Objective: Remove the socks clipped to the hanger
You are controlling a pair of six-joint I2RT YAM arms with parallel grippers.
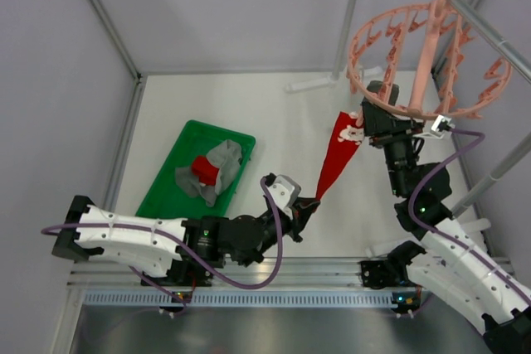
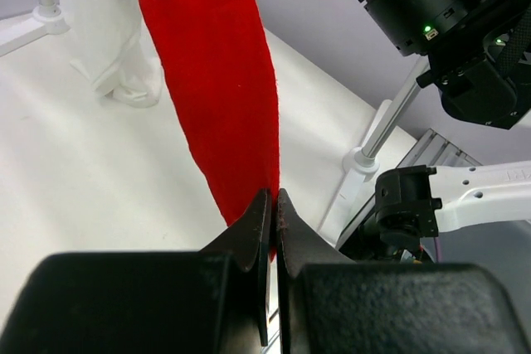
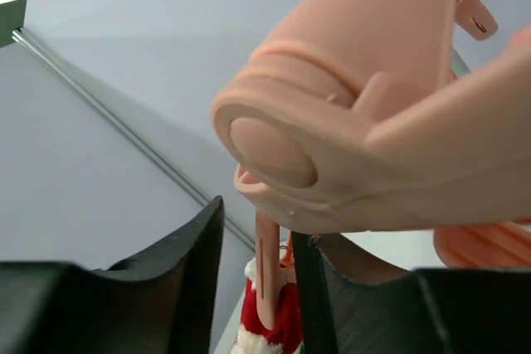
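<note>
— Where do we have the red sock (image 1: 336, 159)?
— Slanting between two holds. Its white-trimmed cuff hangs from a clip (image 3: 265, 279) on the left rim of the hanger (image 1: 428, 55), at the far right above the worktop (image 1: 249, 105). Our left tool (image 2: 274, 198) is clamped together on its toe, lower and nearer.
— And our right tool (image 3: 257, 223)?
— Up under the ring, its fingers apart, one on each side of that clip.
— The rest?
— The grey and red socks (image 1: 217, 167) lie heaped in the green tray (image 1: 166, 192) at the left.
</note>
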